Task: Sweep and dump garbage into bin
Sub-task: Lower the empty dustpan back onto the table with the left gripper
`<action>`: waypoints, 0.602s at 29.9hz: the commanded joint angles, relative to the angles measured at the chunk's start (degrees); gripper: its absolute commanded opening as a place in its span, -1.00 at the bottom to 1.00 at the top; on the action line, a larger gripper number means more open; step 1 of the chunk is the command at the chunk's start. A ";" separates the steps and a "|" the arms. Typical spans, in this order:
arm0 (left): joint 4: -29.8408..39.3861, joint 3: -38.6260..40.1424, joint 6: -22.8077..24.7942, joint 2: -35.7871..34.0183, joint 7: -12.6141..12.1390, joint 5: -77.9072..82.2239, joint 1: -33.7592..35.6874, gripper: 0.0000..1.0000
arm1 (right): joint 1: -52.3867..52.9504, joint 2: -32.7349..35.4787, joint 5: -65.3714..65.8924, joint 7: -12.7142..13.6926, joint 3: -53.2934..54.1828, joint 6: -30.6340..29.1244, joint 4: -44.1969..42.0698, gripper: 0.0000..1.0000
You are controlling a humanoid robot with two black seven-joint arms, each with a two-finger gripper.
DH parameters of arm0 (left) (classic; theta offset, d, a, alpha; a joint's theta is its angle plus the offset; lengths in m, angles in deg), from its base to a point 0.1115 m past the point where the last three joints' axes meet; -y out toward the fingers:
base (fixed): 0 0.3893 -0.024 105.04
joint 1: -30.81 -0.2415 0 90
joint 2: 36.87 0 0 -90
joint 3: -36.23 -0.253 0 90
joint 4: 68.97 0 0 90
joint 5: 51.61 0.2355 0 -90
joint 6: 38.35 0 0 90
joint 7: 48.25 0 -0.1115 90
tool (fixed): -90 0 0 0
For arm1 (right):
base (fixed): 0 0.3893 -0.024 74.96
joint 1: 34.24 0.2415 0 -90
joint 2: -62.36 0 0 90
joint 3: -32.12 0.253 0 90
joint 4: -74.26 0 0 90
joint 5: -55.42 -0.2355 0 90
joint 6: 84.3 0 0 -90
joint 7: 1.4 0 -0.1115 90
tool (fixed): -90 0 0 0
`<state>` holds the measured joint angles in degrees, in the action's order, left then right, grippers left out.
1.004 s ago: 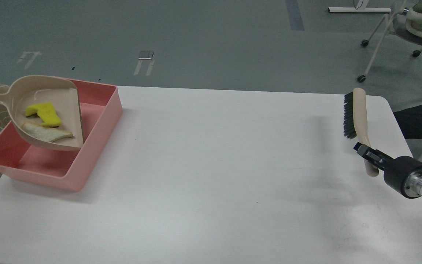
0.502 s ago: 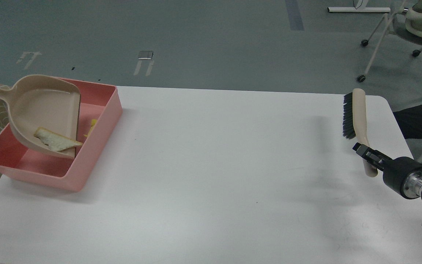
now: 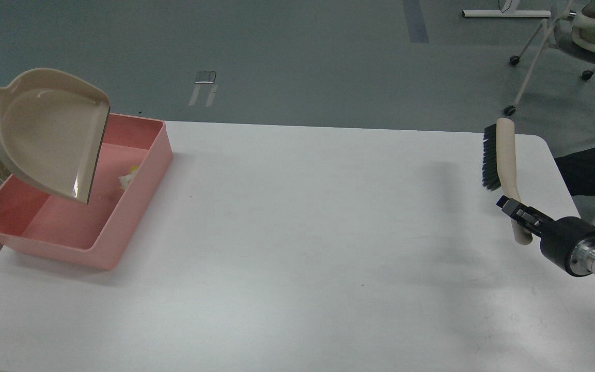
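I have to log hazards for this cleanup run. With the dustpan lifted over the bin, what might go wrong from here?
1. The dustpan hangs tilted with its lip low over the pink bin; lowering or swinging it might catch the wall and shift the bin.
2. The brush is held near its handle end by the right gripper; it may pivot or slip.

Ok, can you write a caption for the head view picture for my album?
Empty beige dustpan tipped over the pink bin, scraps inside; right gripper holds the brush above the white table.
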<state>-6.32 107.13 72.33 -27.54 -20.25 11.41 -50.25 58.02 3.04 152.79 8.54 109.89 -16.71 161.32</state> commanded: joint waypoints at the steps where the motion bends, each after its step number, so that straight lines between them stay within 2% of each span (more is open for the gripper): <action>1: -0.16 0.03 2.25 0.85 0.00 -3.15 8.00 -1.00 | -0.24 -0.44 0.01 -0.10 0.37 0.01 0.03 -1.00; 2: -0.16 0.03 2.27 0.86 0.00 -3.17 8.03 -1.00 | -0.24 -0.45 0.01 -0.10 0.37 0.01 0.03 -1.00; 5: 0.10 0.11 5.34 6.74 0.00 -8.78 11.37 -1.00 | 0.03 -0.80 0.01 -0.36 0.72 0.01 0.21 -1.00; 7: -0.24 0.20 5.26 11.30 -0.57 -13.34 12.24 -1.00 | 1.16 -0.45 0.27 -2.11 1.60 0.01 -0.58 -1.00; 8: -0.25 0.20 5.25 11.32 -0.58 -13.36 12.25 -1.00 | 1.17 -0.45 0.27 -2.12 1.60 0.01 -0.58 -1.00; 10: -0.34 0.03 5.08 18.31 -3.38 -16.52 13.12 -1.00 | 3.53 0.95 0.53 -2.56 1.34 -0.26 -0.76 -1.00; 11: -0.34 0.03 5.08 20.79 -3.91 -16.62 13.39 -1.00 | 3.54 1.92 0.62 -2.56 1.25 -0.35 -0.76 -1.00; 13: -0.34 -0.58 4.56 30.17 -5.05 -16.27 13.65 -1.00 | 3.28 6.04 0.80 -2.56 0.72 -0.35 -0.58 -1.00; 14: -0.34 -0.59 4.55 30.22 -5.06 -16.27 13.65 -1.00 | 3.28 6.06 0.80 -2.56 0.72 -0.35 -0.58 -1.00; 16: -0.34 -3.12 2.11 38.53 -6.20 -15.83 13.74 -1.00 | 2.67 7.28 1.06 -2.56 -1.38 -0.35 -0.67 -1.00; 18: -0.34 -6.63 -0.62 42.85 -6.73 -15.83 14.26 -1.00 | 1.88 7.55 1.06 -2.56 -2.26 -0.35 -0.67 -1.00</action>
<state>-6.68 104.60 74.99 8.33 -26.06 -4.63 -36.55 60.91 9.69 153.78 5.98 109.22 -17.05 160.67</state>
